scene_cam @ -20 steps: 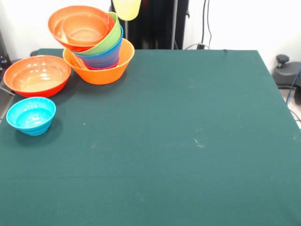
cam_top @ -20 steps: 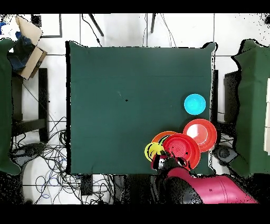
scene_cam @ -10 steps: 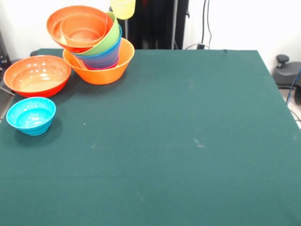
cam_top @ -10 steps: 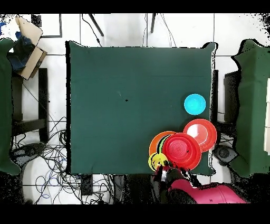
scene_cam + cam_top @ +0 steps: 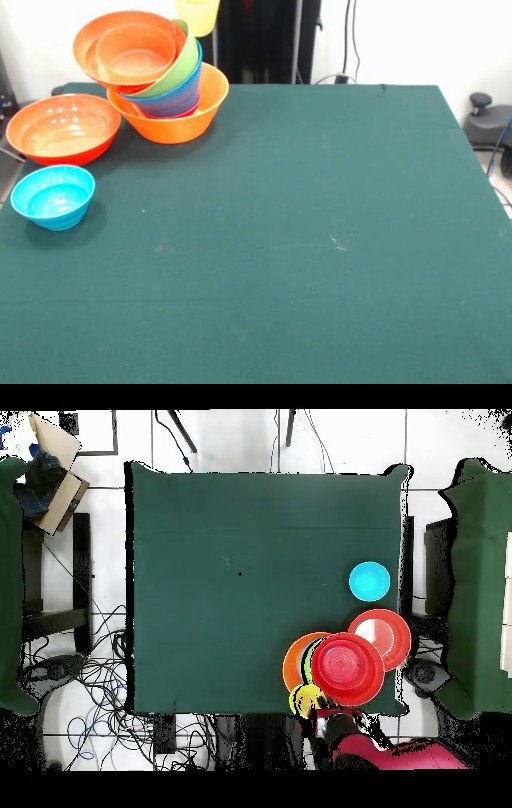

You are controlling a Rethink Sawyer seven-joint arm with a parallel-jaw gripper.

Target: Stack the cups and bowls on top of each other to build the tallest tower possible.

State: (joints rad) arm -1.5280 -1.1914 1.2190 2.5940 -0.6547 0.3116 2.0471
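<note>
Table (image 5: 320,240): covered in matt dark-green cloth, faint pale scuff marks on the weave. Tower (image 5: 160,88): smooth glossy plastic bowls, highlights on the rims. Red-orange bowl (image 5: 62,128) and cyan bowl (image 5: 53,196): same shiny plastic, light reflecting inside. Tumbler (image 5: 198,14): translucent pale-yellow plastic, duller sheen.

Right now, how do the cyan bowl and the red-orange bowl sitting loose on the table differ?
The cyan bowl is clearly smaller than the red-orange bowl. In the front view the cyan bowl sits nearer the camera, with a gap around it, while the red-orange bowl sits close beside the tower. Both are upright, empty and not yet stacked.
</note>
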